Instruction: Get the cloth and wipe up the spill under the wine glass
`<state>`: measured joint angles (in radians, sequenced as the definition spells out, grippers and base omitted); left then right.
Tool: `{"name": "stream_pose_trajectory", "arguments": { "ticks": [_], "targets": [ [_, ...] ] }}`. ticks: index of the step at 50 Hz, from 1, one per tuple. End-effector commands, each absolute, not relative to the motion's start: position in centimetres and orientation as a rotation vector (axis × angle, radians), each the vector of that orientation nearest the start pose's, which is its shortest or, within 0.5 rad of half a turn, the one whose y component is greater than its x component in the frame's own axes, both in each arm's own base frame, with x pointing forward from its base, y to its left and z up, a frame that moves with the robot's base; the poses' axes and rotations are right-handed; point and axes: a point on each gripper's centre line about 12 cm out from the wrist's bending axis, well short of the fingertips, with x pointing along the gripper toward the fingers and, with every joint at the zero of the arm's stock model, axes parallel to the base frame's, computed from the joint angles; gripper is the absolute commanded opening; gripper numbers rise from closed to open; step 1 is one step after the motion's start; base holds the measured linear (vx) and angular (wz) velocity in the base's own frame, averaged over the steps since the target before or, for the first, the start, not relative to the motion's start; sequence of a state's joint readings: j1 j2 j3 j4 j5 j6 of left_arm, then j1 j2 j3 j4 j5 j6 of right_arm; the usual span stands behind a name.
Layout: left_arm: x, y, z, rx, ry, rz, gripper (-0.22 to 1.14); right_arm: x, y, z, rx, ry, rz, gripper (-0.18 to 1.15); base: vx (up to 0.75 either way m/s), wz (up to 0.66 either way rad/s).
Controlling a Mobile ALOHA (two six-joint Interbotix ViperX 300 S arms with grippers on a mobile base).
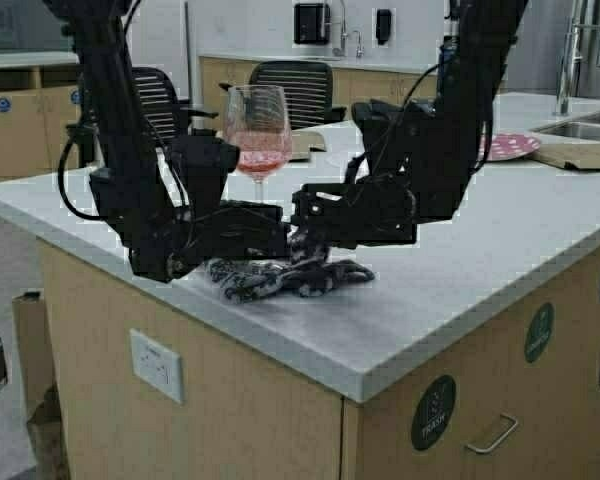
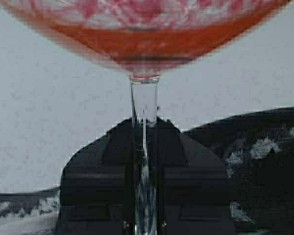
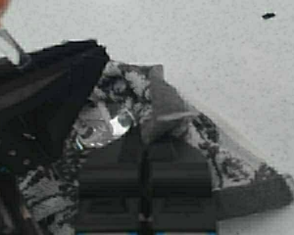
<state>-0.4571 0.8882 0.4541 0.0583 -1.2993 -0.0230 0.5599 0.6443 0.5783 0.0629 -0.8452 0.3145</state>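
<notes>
Left gripper [image 1: 280,222]: pinching the stem of the wine glass [image 1: 257,135], which is held upright above the counter [image 1: 460,270].
Right gripper [image 1: 305,240]: low over the counter, fingers pressed together on the cloth [image 1: 290,277].
Cloth: crumpled near the counter's front edge, below the glass.

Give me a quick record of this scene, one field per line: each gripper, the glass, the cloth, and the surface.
left gripper: shut on the wine glass stem
right gripper: shut on a fold of the cloth
wine glass: upright, pink liquid in the bowl, held by the stem
cloth: bunched on the countertop, below both grippers
countertop: light grey speckled
spill: not visible in these views
</notes>
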Motion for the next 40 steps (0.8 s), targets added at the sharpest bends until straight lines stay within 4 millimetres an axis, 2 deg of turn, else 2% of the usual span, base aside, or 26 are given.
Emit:
{"name": "stream_pose_trajectory", "arguments": {
  "ticks": [1,5,8,14,18,23,27,33,40],
  "targets": [
    [40.6,-20.3,-2.4,0.002,0.040,-0.503,0.31,38.5,23.1,3.8,0.264,0.354,0.444,0.07,0.00,0.00],
    [40.7,-20.4,-0.6,-0.006,0.005,-0.504,0.31,39.0,22.3,4.5,0.285,0.318,0.422,0.07,0.00,0.00],
    [40.7,-20.4,1.1,-0.011,-0.021,-0.504,0.31,39.6,21.0,5.2,0.315,0.282,0.379,0.07,-0.01,0.00],
    [40.7,-20.3,4.0,-0.019,-0.067,-0.503,0.31,40.7,17.1,7.3,0.396,0.179,0.239,0.07,0.00,0.00],
    [40.7,-20.3,4.9,-0.022,-0.083,-0.504,0.31,41.2,14.1,8.8,0.449,0.100,0.132,0.07,0.00,0.00],
    [41.0,-20.5,4.9,-0.022,-0.090,-0.504,0.31,41.5,10.5,10.5,0.497,-0.004,0.005,0.07,0.00,0.00],
    [41.3,-20.6,4.3,-0.023,-0.086,-0.504,0.31,41.5,8.5,11.6,0.516,-0.064,-0.060,0.07,0.00,0.00],
    [41.7,-20.9,2.9,-0.019,-0.078,-0.510,0.32,41.7,7.3,12.2,0.514,-0.105,-0.086,0.07,0.00,0.00],
    [42.1,-21.1,1.0,-0.015,-0.058,-0.513,0.32,41.6,7.2,12.2,0.511,-0.113,-0.088,0.07,0.00,0.00]
  ]
}}
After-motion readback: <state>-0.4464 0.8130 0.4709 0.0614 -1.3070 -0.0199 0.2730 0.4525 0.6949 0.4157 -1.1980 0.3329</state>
